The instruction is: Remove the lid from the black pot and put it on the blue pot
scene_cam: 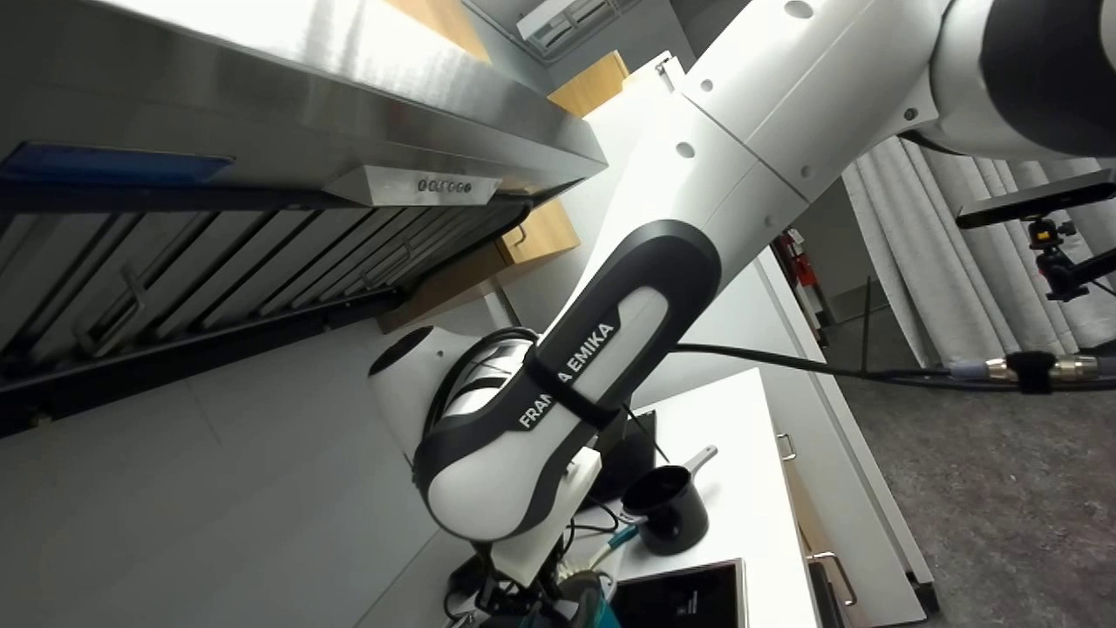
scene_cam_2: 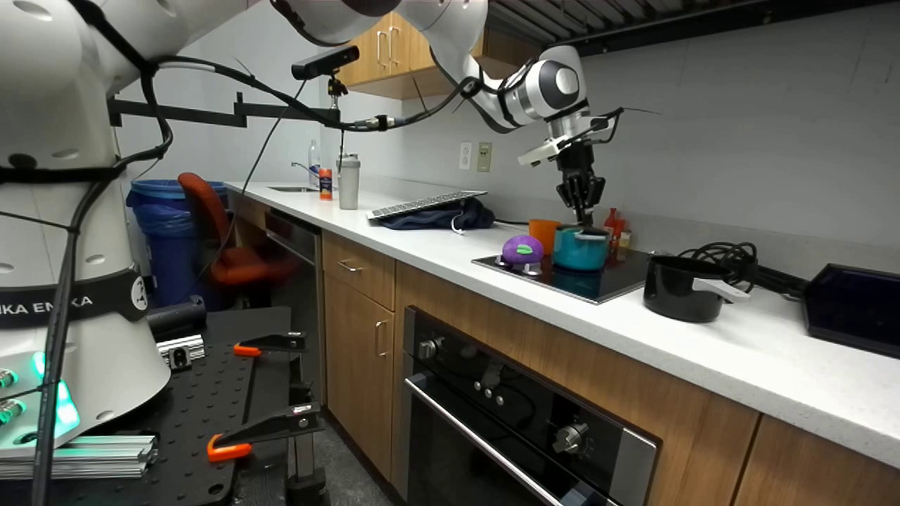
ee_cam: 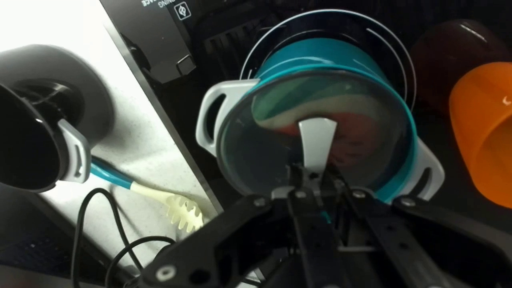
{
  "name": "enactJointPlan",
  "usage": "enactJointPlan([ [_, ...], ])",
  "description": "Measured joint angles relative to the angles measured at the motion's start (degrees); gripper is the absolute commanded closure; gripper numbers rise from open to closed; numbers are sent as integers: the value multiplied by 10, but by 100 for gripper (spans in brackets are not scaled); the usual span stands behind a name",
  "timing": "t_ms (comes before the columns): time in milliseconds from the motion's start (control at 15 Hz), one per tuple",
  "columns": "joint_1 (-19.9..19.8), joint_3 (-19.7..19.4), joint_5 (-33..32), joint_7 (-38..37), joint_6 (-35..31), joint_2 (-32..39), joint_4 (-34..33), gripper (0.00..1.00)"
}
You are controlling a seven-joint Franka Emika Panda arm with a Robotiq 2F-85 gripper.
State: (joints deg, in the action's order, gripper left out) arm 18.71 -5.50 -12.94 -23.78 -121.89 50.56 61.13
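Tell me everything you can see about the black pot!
The black pot stands upright and lidless on the white counter, beside the cooktop, not on it. It looks round and shiny, maybe enamelled metal, with two pale grey handles on opposite sides. Its inside is too dark to make out. The spaghetti spoon lies close by, but whether it touches the pot isn't clear.

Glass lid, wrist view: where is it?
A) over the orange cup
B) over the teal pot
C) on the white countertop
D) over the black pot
B: in the wrist view the glass lid lies across the mouth of the teal pot, while in an exterior view the black pot stands with no lid on it.
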Motion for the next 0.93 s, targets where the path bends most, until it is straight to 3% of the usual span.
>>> enactJointPlan([
  [133, 0, 0, 0, 0, 4, 0, 0, 53],
  [600, -1, -2, 0, 0, 8, 0, 0, 1],
  [933, -2, -3, 0, 0, 8, -4, -1, 0],
])
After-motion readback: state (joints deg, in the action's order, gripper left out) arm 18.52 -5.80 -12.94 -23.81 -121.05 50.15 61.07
